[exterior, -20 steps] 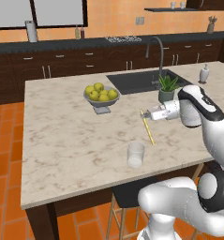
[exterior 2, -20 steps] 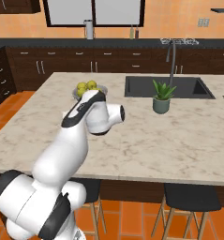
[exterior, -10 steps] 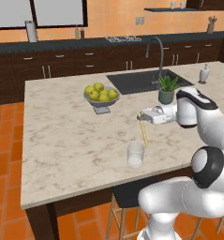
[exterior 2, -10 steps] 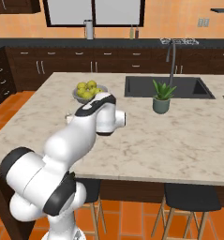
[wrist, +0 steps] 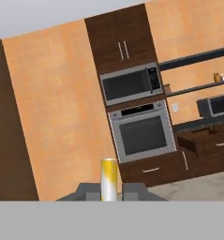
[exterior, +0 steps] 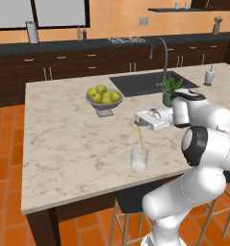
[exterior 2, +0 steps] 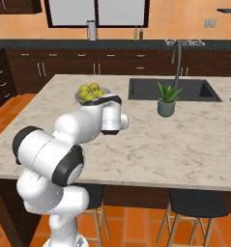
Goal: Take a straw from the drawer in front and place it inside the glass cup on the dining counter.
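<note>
Arm reaches level, gripper (exterior: 138, 120) pinching straw (exterior: 141, 137) seemingly just above glass cup (exterior: 139, 159); hand view faces oven (wrist: 142, 132).

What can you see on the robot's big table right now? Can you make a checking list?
Surface: dining counter, beige marble top, dark wood base.
Job's things: straw held in the hand, hanging above the glass cup, lower end at its rim; the cup stands near the counter's front edge.
Clutter: fruit bowl with yellow fruit; potted plant beside the sink; soap bottle.
Grippers: hand shut on the straw, pointing sideways.
Cables: nothing seen.
Surroundings: dark cabinets, oven and microwave, stools under the counter.
</note>
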Motion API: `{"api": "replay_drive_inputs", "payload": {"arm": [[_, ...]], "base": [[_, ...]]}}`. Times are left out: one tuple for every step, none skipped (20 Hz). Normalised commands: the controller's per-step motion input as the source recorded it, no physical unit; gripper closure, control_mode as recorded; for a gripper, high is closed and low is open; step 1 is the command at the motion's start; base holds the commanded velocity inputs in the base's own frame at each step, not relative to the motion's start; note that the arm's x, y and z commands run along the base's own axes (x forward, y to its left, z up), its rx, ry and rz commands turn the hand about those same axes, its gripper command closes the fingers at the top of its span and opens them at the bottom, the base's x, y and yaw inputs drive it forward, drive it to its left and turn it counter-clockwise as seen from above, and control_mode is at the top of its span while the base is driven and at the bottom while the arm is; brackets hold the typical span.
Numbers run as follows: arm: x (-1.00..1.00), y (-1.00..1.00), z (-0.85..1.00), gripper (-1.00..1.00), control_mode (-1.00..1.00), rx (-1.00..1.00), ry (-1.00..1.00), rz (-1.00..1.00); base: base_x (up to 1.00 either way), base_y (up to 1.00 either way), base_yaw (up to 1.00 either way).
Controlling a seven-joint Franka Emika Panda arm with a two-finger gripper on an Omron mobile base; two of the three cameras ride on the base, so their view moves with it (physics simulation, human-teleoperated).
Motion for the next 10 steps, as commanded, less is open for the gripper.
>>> {"api": "replay_drive_inputs", "payload": {"arm": [[0.01, 0.0, -0.24, 1.0, -1.0, 0.03, -0.13, 0.13], [0.0, 0.0, -0.24, 1.0, -1.0, 0.04, -0.13, 0.12], [0.01, 0.0, -0.21, 1.0, -1.0, 0.05, -0.12, 0.12], [0.04, 0.0, -0.16, 1.0, -1.0, 0.06, -0.12, 0.12], [0.12, 0.0, -0.14, 1.0, -1.0, 0.07, -0.09, 0.13], [0.19, 0.0, -0.15, 1.0, -1.0, 0.09, -0.05, 0.12], [0.21, 0.0, -0.17, 1.0, -1.0, 0.09, -0.05, 0.11], [0.21, 0.0, -0.21, 1.0, -1.0, 0.08, -0.03, 0.11], [0.2, 0.0, -0.24, 1.0, -1.0, 0.07, -0.04, 0.11], [0.17, 0.0, -0.26, 1.0, -1.0, 0.04, -0.06, 0.1]], "base": [[0.0, 0.0, 0.0], [0.0, 0.0, 0.0], [0.0, 0.0, 0.0], [0.0, 0.0, 0.0], [0.0, 0.0, 0.0], [0.0, 0.0, 0.0], [0.0, 0.0, 0.0], [0.0, 0.0, 0.0], [0.0, 0.0, 0.0], [0.0, 0.0, 0.0]]}}
